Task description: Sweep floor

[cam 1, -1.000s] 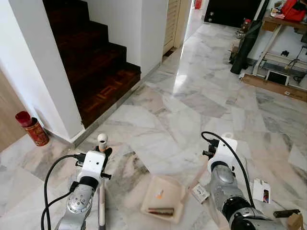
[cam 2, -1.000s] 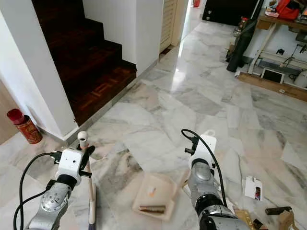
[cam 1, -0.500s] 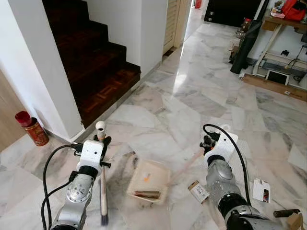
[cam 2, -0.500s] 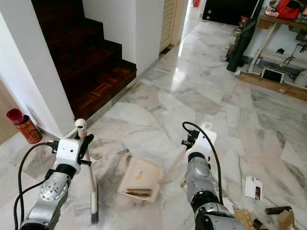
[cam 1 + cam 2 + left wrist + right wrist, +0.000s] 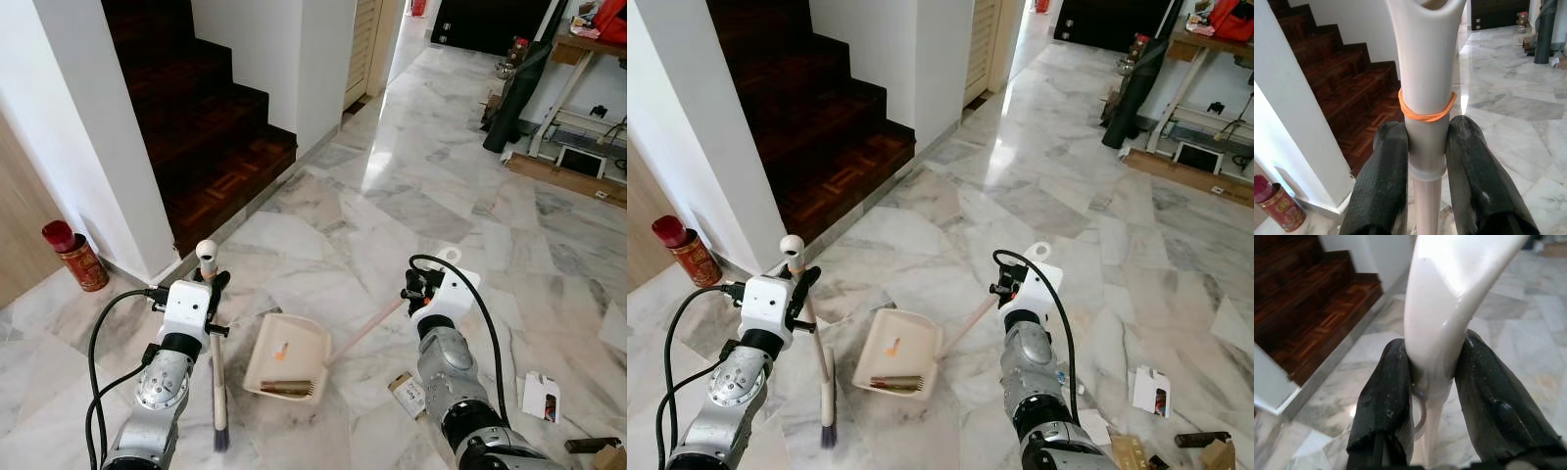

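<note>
Left hand (image 5: 1426, 161): we see both black fingers (image 5: 1382, 186) clamped on the pale handle of the broom (image 5: 214, 367), just below an orange rubber band (image 5: 1426, 111) wound round the grip. Left arm reaches forward at about 7 o'clock in the head view, wrist upright, broom shaft near vertical with its capped top above the wrist. The dark bristle end rests low on the marble floor (image 5: 441, 186) at roughly 6 o'clock from the hand.

Right hand (image 5: 1432, 382): fingers closed tight on the white handle end of the dustpan (image 5: 287, 356). Right arm sits at about 5 o'clock, forearm pointing up the frame. The thin handle runs from the hand toward 8 o'clock down to the pan.

Dustpan: cream tray lying flat on the floor between the two arms, just beside the broom. Inside we note a small orange scrap and a brown strip near the pan's lip.

Outward: small carton (image 5: 408, 393) by the right arm; dark wooden stairs (image 5: 206, 137) at 11 o'clock; red tin (image 5: 74, 257) at 9 o'clock by the wall.
</note>
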Available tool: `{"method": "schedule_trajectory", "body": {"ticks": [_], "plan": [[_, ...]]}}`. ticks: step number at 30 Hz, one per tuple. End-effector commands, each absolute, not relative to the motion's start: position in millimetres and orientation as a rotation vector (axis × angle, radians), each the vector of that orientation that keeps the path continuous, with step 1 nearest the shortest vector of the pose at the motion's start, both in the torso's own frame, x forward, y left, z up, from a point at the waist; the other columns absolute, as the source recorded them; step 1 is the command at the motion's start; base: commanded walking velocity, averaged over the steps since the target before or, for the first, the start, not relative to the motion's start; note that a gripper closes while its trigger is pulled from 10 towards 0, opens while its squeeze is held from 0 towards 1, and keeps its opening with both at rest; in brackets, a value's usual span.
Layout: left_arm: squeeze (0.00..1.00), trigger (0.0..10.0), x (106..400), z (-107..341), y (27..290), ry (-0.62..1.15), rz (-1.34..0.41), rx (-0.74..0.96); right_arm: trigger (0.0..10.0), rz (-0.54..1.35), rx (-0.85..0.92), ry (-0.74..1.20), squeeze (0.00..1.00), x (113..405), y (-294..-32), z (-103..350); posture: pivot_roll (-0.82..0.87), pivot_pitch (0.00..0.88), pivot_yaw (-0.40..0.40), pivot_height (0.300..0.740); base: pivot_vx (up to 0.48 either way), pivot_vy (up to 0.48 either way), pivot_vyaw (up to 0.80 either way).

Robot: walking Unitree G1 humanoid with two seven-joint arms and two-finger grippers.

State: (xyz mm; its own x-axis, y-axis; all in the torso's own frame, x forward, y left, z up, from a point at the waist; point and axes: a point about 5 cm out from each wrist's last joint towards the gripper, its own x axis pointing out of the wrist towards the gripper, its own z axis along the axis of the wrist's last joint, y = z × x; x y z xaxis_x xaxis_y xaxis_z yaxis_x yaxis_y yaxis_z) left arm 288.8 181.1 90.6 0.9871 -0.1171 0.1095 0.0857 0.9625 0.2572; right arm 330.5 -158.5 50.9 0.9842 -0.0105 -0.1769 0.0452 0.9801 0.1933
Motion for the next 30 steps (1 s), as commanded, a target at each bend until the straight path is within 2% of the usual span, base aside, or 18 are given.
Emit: {"method": "schedule_trajectory", "body": {"ticks": [1,3,7,12,22,30], "plan": [[0.0,10.0,291,103,177,-0.178,-0.131,0.277,10.0,0.023,0.195,0.113,0.0,334,-159,62,0.11,0.0,-0.05,0.74,0.0,0.0,0.0],[0.0,10.0,290,103,178,-0.176,-0.133,0.278,10.0,0.036,0.209,0.123,0.0,334,-158,60,0.11,0.0,-0.047,0.74,0.0,0.0,0.0],[0.0,10.0,290,102,178,-0.172,-0.136,0.277,10.0,-0.04,0.345,0.137,0.0,335,-161,59,0.11,0.0,-0.046,0.74,0.0,0.0,0.0],[0.0,10.0,289,101,174,-0.168,-0.15,0.271,10.0,-0.018,0.379,0.155,0.0,335,-156,58,0.11,0.0,-0.044,0.74,0.0,0.0,0.0],[0.0,10.0,289,103,175,-0.17,-0.148,0.279,10.0,0.002,0.329,0.142,0.0,335,-155,59,0.11,0.0,-0.047,0.74,0.0,0.0,0.0],[0.0,10.0,288,103,175,-0.178,-0.132,0.267,10.0,0.021,0.289,0.054,0.0,338,-154,72,0.1,0.0,-0.049,0.74,0.0,0.0,0.1]]}}
